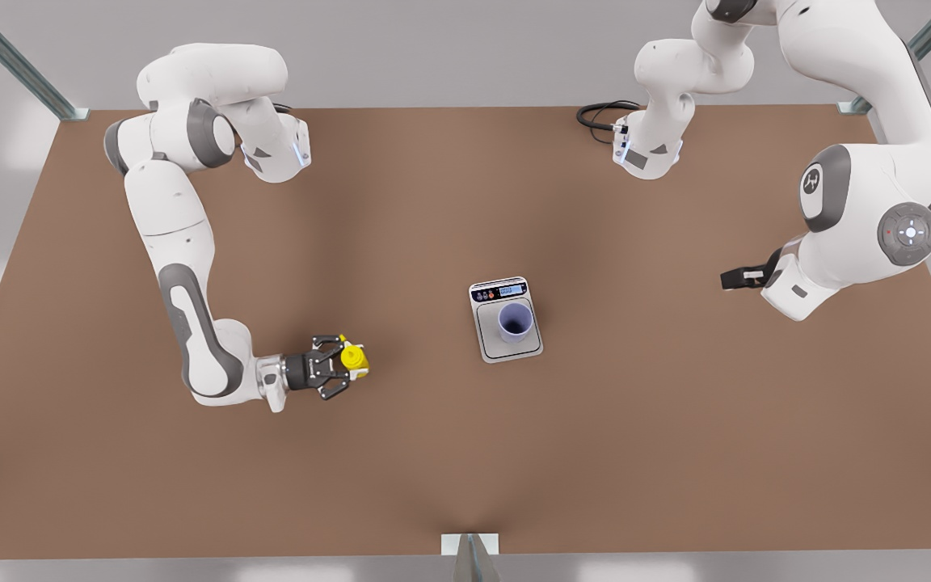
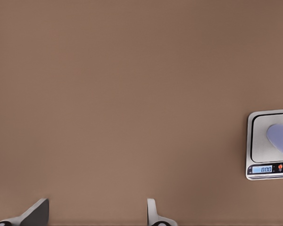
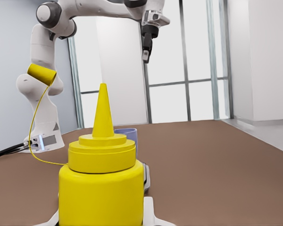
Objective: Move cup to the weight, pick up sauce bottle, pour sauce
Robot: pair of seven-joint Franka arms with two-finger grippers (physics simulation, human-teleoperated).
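The yellow sauce bottle (image 1: 355, 358) is held slightly tilted above the brown table at the front view's left. My right gripper (image 1: 343, 364) lies level at it, closed on it, one finger (image 3: 153, 217) on each side of the bottle (image 3: 101, 188). The lavender cup (image 1: 516, 321) stands on the plate of the scale (image 1: 488, 343) at the table's middle, and its rim (image 3: 128, 135) peeks out behind the bottle. My left gripper (image 1: 730, 279) hangs open and empty above the table at the front view's right; its wrist view has the scale (image 2: 262, 141) and the cup (image 2: 280, 137) off to one side.
A black cable (image 1: 599, 115) coils at the far table edge by the left arm's base. Bare brown tabletop (image 1: 433, 453) lies between the bottle and the scale and along the near edge. A bracket (image 1: 470, 546) sits at the near edge's middle.
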